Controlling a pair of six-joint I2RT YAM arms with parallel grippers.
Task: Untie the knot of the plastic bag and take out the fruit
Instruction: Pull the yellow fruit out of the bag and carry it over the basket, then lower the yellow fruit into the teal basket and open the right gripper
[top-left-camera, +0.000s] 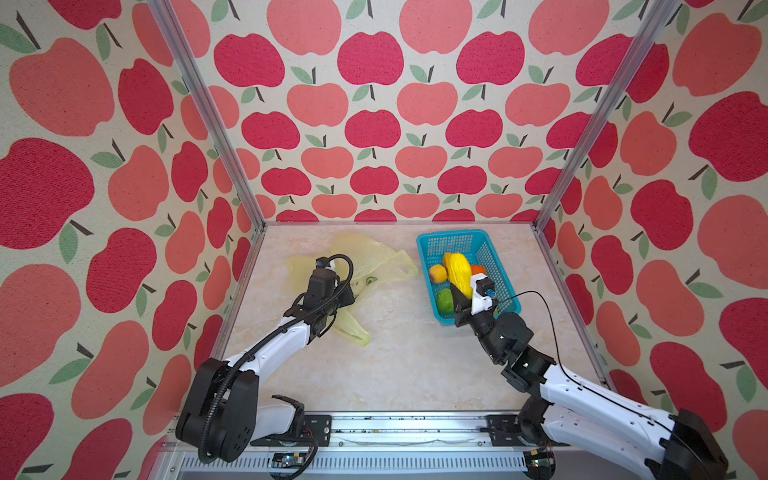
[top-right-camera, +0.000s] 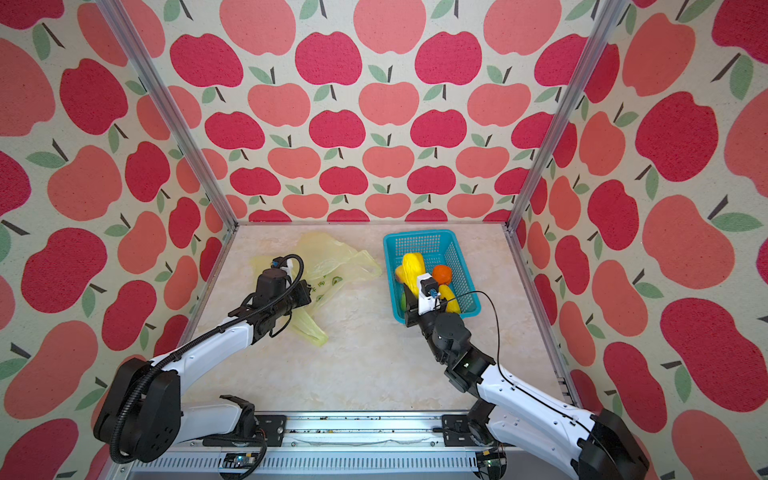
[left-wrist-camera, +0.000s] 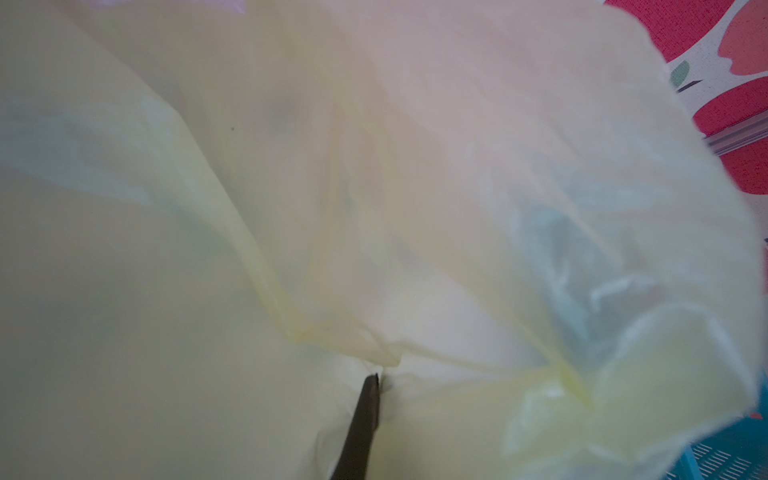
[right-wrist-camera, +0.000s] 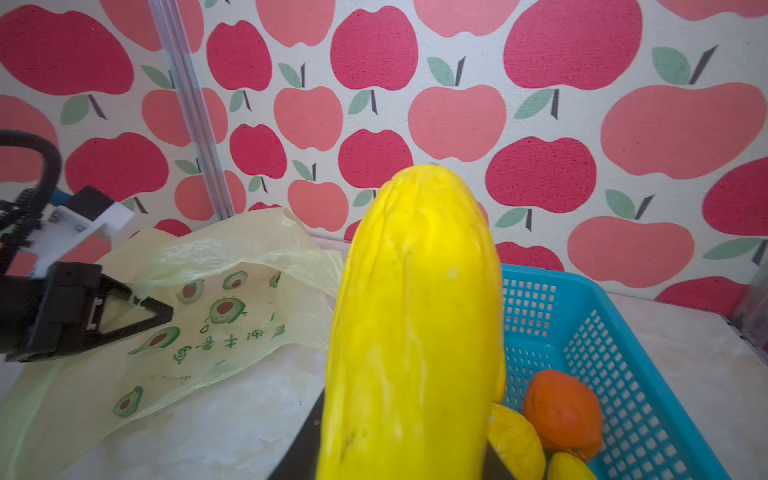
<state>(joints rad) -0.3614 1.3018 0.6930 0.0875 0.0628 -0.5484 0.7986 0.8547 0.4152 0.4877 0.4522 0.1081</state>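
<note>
**Bag held up on the left, fruit in the basket on the right**

Marble-look tabletop (top-left-camera: 407, 365) covers the whole floor of the booth, with a metal rail (top-left-camera: 415, 424) running along the near edge.

Going out from there on the left side, the left gripper (right-wrist-camera: 164, 313) has its jaws pressed together on a fold of the plastic bag (top-left-camera: 374, 257), pinching the thin film. The left wrist view is pretty much all blurry pale-yellow plastic with one dark finger (left-wrist-camera: 363, 419) poking in. That bag is crumpled and held up like a tent on the left half of the table, avocado prints showing. One end trails toward the near side and another reaches right up beside the teal basket (top-left-camera: 451, 236).

Over on the right, the right gripper (top-left-camera: 464, 297) is clamped on a long yellow fruit (top-left-camera: 457, 268), a jaw on each side of its lower end. The fruit sticks up over the near part of the basket. Can't tell if it touches the stuff underneath.

Down in the basket there's a yellow-orange fruit (top-left-camera: 437, 273), a green fruit (top-left-camera: 444, 300), an orange fruit (top-right-camera: 441, 274) and a smaller yellow fruit (top-right-camera: 451, 300).

Behind all that, apple-print walls (top-left-camera: 374, 124) close off the back and both sides.
</note>
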